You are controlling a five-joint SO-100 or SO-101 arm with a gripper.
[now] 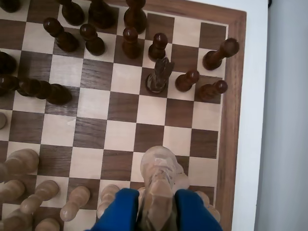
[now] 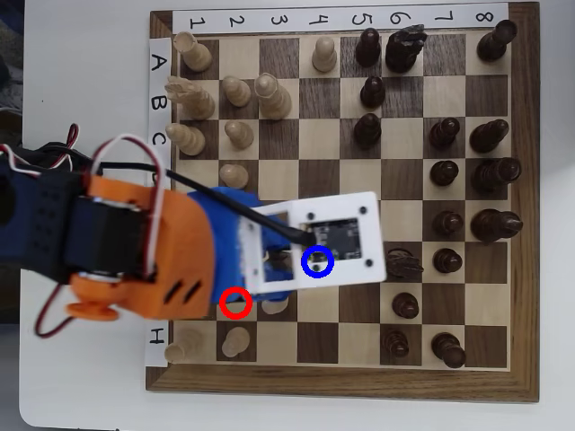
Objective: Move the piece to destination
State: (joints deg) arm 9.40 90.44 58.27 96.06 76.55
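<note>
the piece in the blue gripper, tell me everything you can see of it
The piece is pale cream wood with a carved, knobbly top, a knight by the look of it. In the wrist view it stands roughly upright between the gripper's two blue fingers, which press on its upper part from both sides. It is lifted off the chessboard. In the overhead view the arm covers it.

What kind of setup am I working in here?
Probably a tabletop chess demo or hobby bench: a wooden chessboard with paper row and column labels lies on a plain white table, and the gripper grips a light piece.
</note>
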